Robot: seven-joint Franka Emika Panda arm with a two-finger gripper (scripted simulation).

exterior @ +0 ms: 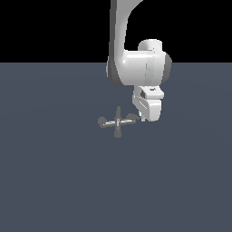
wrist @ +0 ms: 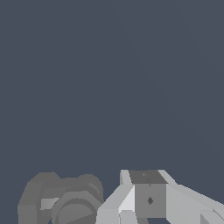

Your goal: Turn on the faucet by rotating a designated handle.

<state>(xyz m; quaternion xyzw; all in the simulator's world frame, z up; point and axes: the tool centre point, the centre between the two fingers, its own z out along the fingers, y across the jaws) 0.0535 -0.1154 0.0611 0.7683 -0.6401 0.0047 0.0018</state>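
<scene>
The claw point(exterior: 144, 118) is mostly hidden in the exterior view: the white hand body covers its fingers, so whether it is released or clenched cannot be told there. In the wrist view both pale fingers show at the edge of the picture, cut off, with their dark pads meeting, so the claw is clenched.

The faucet point(exterior: 117, 122) is a tiny grey cross lying on the floor point(exterior: 54, 172), just beside the claw on the exterior view's left. Its handle point(exterior: 132, 117) reaches toward the claw, and the tip seems to meet the hand's lower edge, though real contact is too small to judge. In the wrist view a chunky grey part of the faucet point(wrist: 61, 201) sits right next to the fingers, cropped by the frame.

The floor is a flat, plain slate blue. Behind it the background is solid black, and the white arm point(exterior: 122, 41) rises out of frame.
</scene>
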